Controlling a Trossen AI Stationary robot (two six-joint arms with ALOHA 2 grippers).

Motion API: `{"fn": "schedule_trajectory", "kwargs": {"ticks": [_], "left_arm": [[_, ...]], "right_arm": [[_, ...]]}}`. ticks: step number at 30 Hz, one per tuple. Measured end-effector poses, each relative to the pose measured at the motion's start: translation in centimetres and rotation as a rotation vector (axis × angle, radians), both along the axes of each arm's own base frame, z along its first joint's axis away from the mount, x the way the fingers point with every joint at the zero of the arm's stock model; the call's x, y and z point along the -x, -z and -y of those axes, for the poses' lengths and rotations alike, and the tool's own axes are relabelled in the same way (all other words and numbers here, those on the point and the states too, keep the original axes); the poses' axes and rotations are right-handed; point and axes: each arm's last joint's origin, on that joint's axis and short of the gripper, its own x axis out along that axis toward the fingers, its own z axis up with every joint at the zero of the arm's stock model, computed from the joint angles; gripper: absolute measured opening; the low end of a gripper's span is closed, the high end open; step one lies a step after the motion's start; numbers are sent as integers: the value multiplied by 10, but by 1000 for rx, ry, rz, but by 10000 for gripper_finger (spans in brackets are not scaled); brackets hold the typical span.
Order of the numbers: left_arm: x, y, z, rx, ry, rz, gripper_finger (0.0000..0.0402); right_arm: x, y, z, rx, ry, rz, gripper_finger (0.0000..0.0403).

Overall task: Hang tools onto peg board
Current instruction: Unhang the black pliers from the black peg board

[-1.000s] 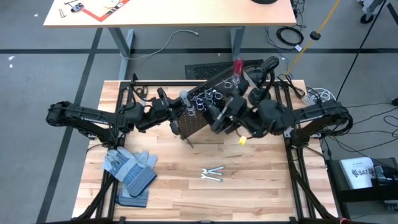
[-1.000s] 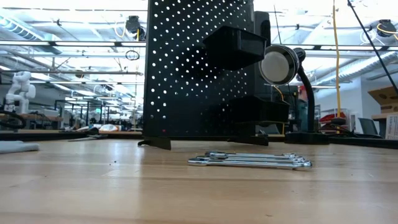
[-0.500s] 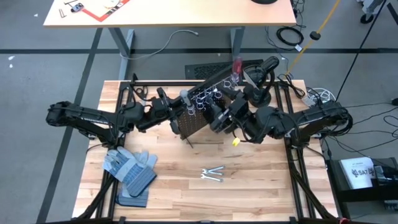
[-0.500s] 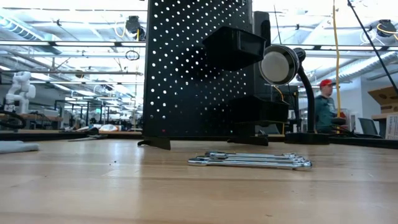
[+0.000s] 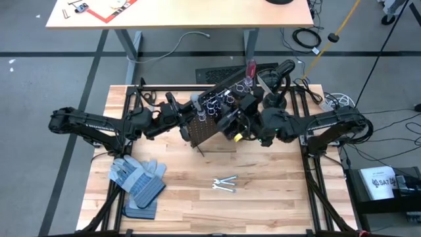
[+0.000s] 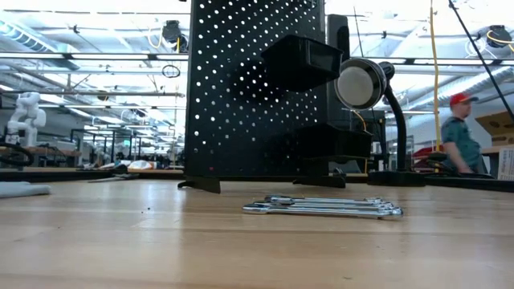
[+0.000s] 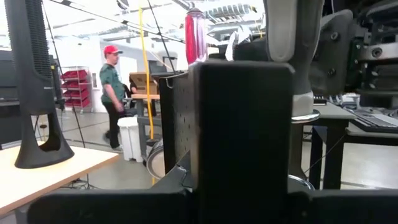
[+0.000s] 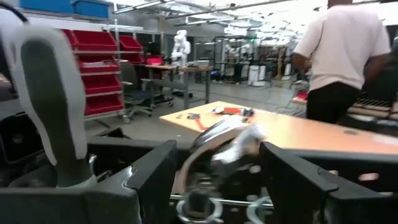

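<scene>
Gripping the left edge of the peg board (image 5: 217, 113), the left gripper (image 5: 186, 118) has its jaws drawn nearly together on the panel; in the left wrist view the board's black edge (image 7: 242, 130) fills the space between the fingers. The board stands upright near the table's (image 5: 276, 191) far middle, its long top edge running diagonally from near-left to far-right in the high view, with its row of silver rings (image 5: 220, 102) along the top. In the low view the perforated panel (image 6: 241, 88) faces the camera with the black bin (image 6: 299, 60) on its right part.

The right gripper (image 5: 235, 125) sits at the board's right side, jaws partly open. Its wrist view shows a silver tool (image 8: 227, 140) blurred between the fingers (image 8: 152, 180), probably not clamped, though I cannot tell for sure.

A red-handled screwdriver (image 5: 250, 68) stands handle-up at the board's far right end; a grey-handled screwdriver (image 7: 292, 56) hangs upright through a ring. The silver wrenches (image 5: 225, 184) lie flat on the table well in front of the board, long axes roughly left-right. Blue-grey gloves (image 5: 138, 179) lie near the front left. A desk lamp (image 6: 365, 84) stands to the board's right. A person (image 6: 456, 136) is in the room behind.
</scene>
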Motion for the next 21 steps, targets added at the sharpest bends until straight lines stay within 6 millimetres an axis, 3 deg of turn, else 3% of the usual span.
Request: {"fn": "schedule_trajectory", "kwargs": {"ticks": [8, 15, 21], "left_arm": [[0, 0, 0, -1, 2, 0, 46], [0, 0, 0, -1, 4, -1, 46], [0, 0, 0, -1, 3, 0, 46]], "right_arm": [[-15, 9, 10, -50, -17, 76, 207], [-20, 5, 7, -10, -42, 135, 96], [-20, 2, 5, 40, -33, 132, 94]]}}
